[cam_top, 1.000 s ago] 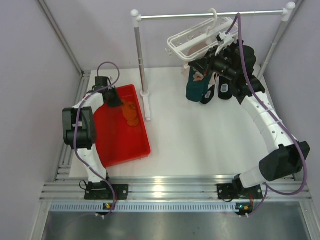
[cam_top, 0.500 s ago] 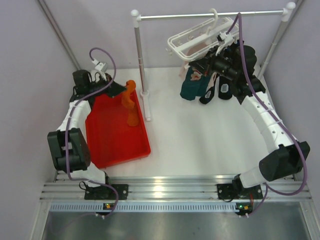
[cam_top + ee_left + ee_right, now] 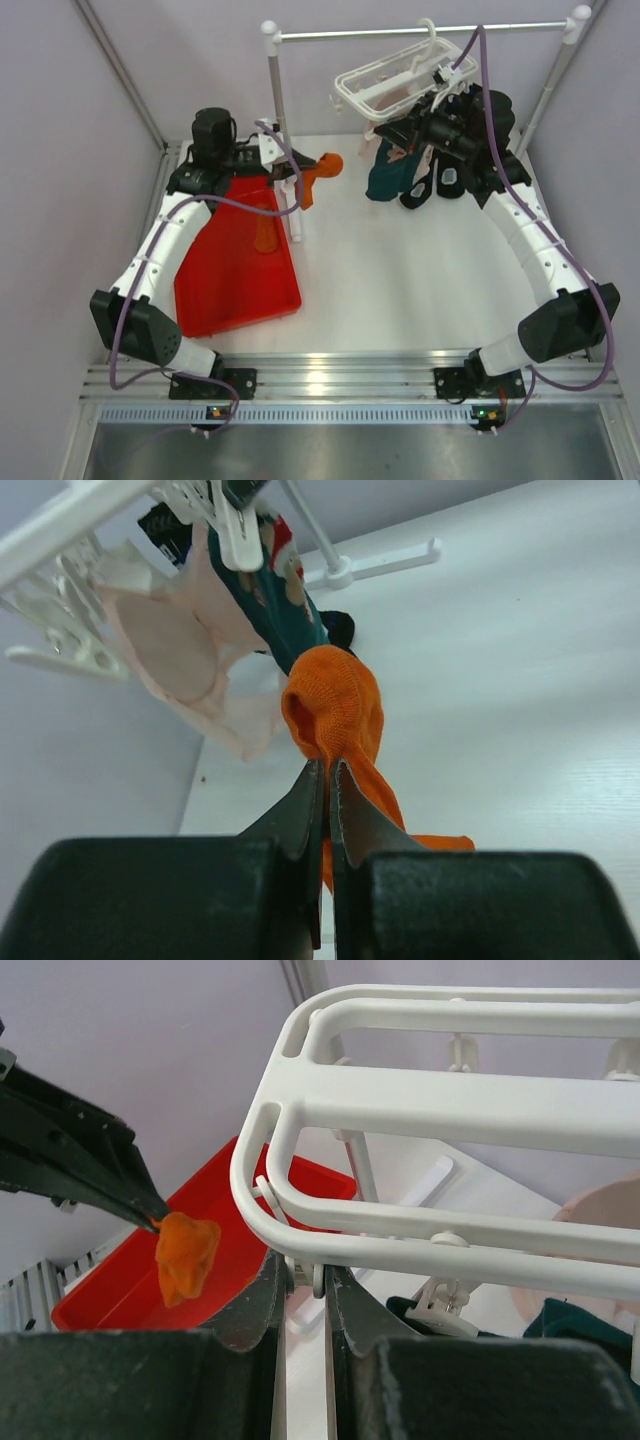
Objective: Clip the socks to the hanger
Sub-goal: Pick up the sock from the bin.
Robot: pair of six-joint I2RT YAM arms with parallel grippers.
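Note:
My left gripper (image 3: 300, 175) is shut on an orange sock (image 3: 322, 168) and holds it in the air just right of the stand's post, left of the hanger. In the left wrist view the sock (image 3: 335, 710) hangs bunched from my closed fingertips (image 3: 327, 768). The white hanger (image 3: 390, 85) hangs tilted from the rail. My right gripper (image 3: 412, 122) is under its frame (image 3: 450, 1110), shut on a small white clip (image 3: 303, 1278). A teal sock (image 3: 388, 178) hangs clipped. A second orange sock (image 3: 265, 236) lies in the red tray (image 3: 225, 300).
The metal rail stand has a top bar (image 3: 420, 30) and a left post (image 3: 283, 130) right beside my left gripper. Black socks (image 3: 440, 182) and a pale pink sock (image 3: 170, 650) hang from the hanger. Grey walls close both sides.
My left gripper lifted the orange sock out of the red tray and swung it right, past the post, toward the hanger. The right gripper stayed at the hanger's clip.

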